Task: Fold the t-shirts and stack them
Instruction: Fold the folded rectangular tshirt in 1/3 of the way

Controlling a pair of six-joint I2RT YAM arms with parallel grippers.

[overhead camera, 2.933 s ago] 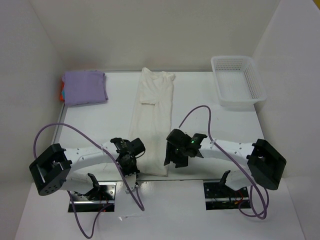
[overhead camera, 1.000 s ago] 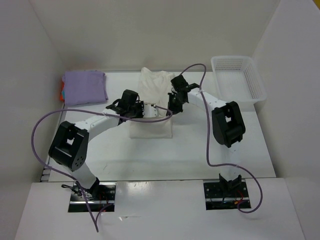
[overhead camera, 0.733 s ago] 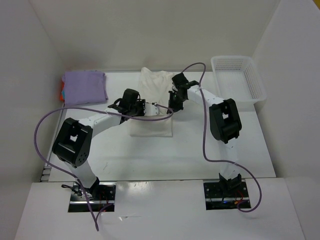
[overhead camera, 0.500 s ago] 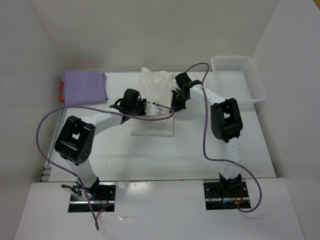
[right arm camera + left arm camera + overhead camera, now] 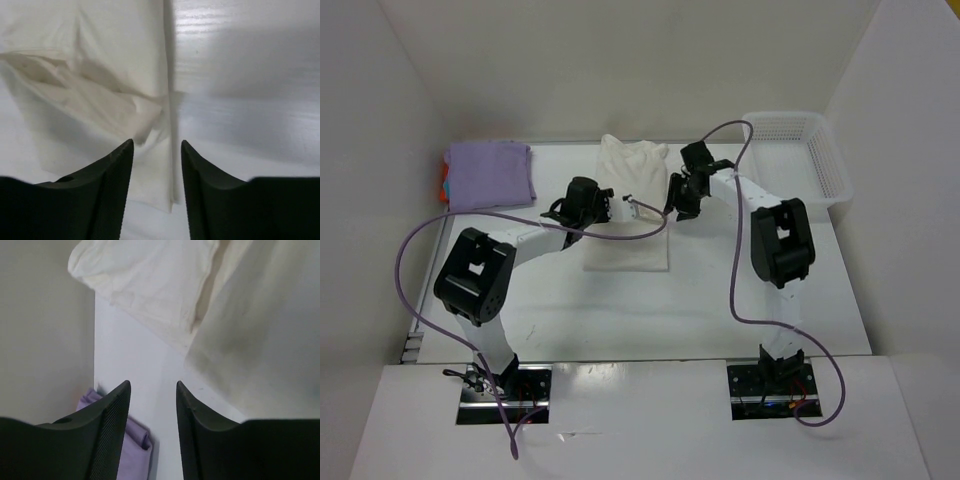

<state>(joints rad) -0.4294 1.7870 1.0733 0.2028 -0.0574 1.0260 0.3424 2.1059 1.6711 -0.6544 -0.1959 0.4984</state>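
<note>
Just released near twelve o'clock on the desk: off-white t-shirt doubled over, left pincer and right pincer now apart and empty; probably another fold next.

Left arm, white with black joints: extended from its near base toward the far middle of the table, elbow joint bent at the left. Left gripper, black, two ribbed fingers: jaws parted, a clear gap between the pads.

Right arm, same build: extended far, forearm angled left. Right gripper, pointing down and to the near left: jaws parted, ribbed fingers well apart.
</note>
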